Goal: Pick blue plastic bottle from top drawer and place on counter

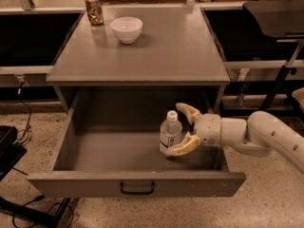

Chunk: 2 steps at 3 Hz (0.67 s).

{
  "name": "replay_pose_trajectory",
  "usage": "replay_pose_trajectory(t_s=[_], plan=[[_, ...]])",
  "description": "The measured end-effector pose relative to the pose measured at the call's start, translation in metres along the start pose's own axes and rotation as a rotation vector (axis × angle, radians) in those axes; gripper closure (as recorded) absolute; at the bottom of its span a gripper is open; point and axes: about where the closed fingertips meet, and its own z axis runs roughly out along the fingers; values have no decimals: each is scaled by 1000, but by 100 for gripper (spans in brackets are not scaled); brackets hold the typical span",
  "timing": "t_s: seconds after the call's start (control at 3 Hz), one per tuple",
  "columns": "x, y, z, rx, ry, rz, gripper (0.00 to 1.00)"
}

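Note:
The blue plastic bottle [170, 134] stands upright inside the open top drawer [136, 183], right of its middle. It is clear, with a white cap and a pale label. My gripper [175, 129] reaches into the drawer from the right on a white arm. It is open, with one finger [187, 111] behind the bottle's cap and the other finger [183, 147] at the bottle's base on the near side. The bottle rests on the drawer floor. The counter [161, 51] is the grey top above the drawer.
A white bowl [126, 29] and a brown patterned can [93, 8] stand at the back left of the counter. Dark side shelves flank the cabinet. A dark stand [280, 75] is at the right, and cables lie on the floor at the left.

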Motion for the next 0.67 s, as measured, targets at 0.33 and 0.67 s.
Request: replay_pose_trajectory(t_s=[0.33,0.67], plan=[[11,4,5,-9,-10,4,19],[18,5,10,-15,-16,0,42]])
